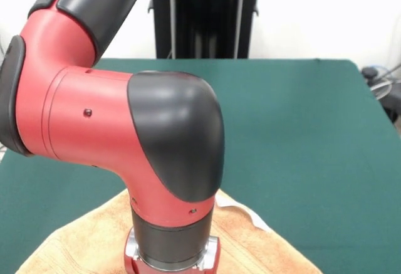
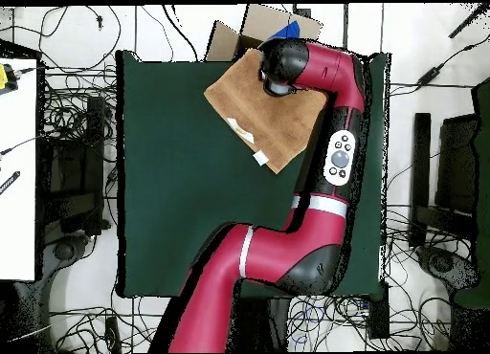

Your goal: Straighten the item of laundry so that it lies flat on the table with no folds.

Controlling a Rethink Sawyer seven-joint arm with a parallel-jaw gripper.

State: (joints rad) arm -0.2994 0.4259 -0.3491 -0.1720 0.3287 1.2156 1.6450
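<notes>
While the red arm (image 2: 316, 159) hangs over it — towel (image 2: 273, 130) directly beneath, skewed on the surface (image 2: 172, 178) | claw hidden, grip unknown

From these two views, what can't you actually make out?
- Jaws: hidden in both views. The front view cuts off below the arm's wrist; overhead, the arm's end covers them.
- Towel: the part under the arm is hidden overhead, so flatness there is unclear. The front view's bottom edge cuts its near side.
- White tag: too small to read.
</notes>
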